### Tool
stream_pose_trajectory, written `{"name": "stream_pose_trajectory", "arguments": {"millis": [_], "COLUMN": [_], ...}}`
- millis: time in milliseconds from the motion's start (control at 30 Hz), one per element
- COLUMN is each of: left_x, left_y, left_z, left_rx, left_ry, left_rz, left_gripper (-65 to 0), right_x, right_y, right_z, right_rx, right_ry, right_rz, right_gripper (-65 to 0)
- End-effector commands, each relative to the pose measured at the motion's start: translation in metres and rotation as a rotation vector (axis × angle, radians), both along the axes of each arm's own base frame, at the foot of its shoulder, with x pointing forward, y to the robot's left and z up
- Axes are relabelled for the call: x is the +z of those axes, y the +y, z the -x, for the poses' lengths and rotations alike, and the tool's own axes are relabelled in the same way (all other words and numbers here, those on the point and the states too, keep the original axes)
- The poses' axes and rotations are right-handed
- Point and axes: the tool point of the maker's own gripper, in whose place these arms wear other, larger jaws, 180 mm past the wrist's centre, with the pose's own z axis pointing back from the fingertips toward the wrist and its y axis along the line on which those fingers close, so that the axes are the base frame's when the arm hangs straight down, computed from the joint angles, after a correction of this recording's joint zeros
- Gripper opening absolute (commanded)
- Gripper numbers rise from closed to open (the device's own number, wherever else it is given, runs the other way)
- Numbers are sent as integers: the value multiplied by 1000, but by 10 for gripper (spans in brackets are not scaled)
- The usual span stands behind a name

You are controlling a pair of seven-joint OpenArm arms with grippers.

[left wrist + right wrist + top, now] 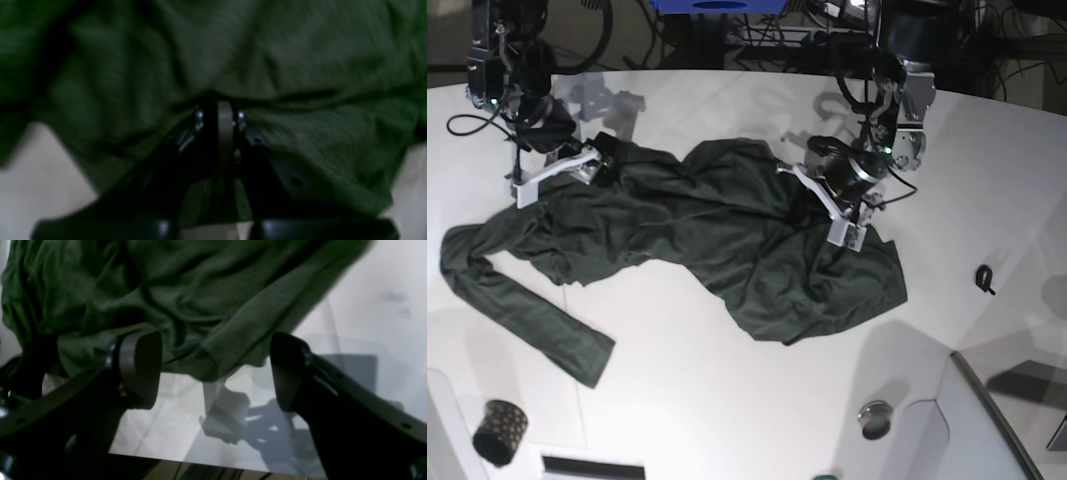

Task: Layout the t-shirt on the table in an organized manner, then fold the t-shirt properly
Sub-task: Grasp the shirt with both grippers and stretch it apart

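One dark green shirt (727,240) lies crumpled across the middle of the table (727,400), soft knit fabric bunched into deep folds. From the base view I see a long strip of it trailing to the left and curving toward the near edge, while a broader rounded lobe spreads on the right.

Smooth white tabletop fills most of my view, glossy enough to show shadows, with a curved far edge. Beyond that edge sit dark cables and equipment. A small black cup (500,431) with gold dots stands at the near left corner, a small black clip (984,278) lies at the right, and a round metal disc (875,418) rests near the right front.

My left gripper (220,115) has its jaws pressed together with the shirt's fabric pinched between them, at the cloth's right side. My right gripper (215,368) stands spread wide, its rounded grey pads on either side of a hemmed fold at the shirt's far left end; I cannot tell whether they touch the cloth.
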Motion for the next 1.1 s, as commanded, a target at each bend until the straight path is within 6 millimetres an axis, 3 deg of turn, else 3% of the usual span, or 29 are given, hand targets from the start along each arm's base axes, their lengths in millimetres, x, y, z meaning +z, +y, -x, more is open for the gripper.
{"name": "stream_pose_trajectory", "arguments": {"millis": [0, 200, 467, 700, 733, 800, 900, 1000, 1067], "left_x": [-28, -38, -27, -23, -23, -23, -23, -23, -23], "left_y": [31, 58, 48, 46, 47, 50, 52, 52, 52], "left_z": [20, 32, 33, 34, 34, 34, 34, 34, 34], "left_rx": [11, 8, -18, -20, -17, -13, -13, -17, -17], "left_ry": [116, 121, 82, 70, 71, 70, 70, 71, 71], "left_rz": [-138, -207, -205, -203, -203, -205, -210, -216, -216], "left_gripper": [-596, -596, -596, -596, -596, -596, -596, -596, -596], "right_x": [4, -7, -24, -35, -35, -35, -30, -14, 3], "right_y": [-5, -6, 10, 43, 43, 41, 24, 2, -16], "right_z": [0, 7, 0, -3, -3, -2, -3, -6, -11], "right_rx": [10, 4, -8, 80, 80, 77, 52, 18, -10], "right_ry": [-23, 13, 49, 79, 80, 79, 71, 59, 43], "right_rz": [20, 13, -36, -67, -67, -62, -44, -32, -22], "right_gripper": [-176, -176, -174, -191, -219, -351, -650, -624, -647]}}
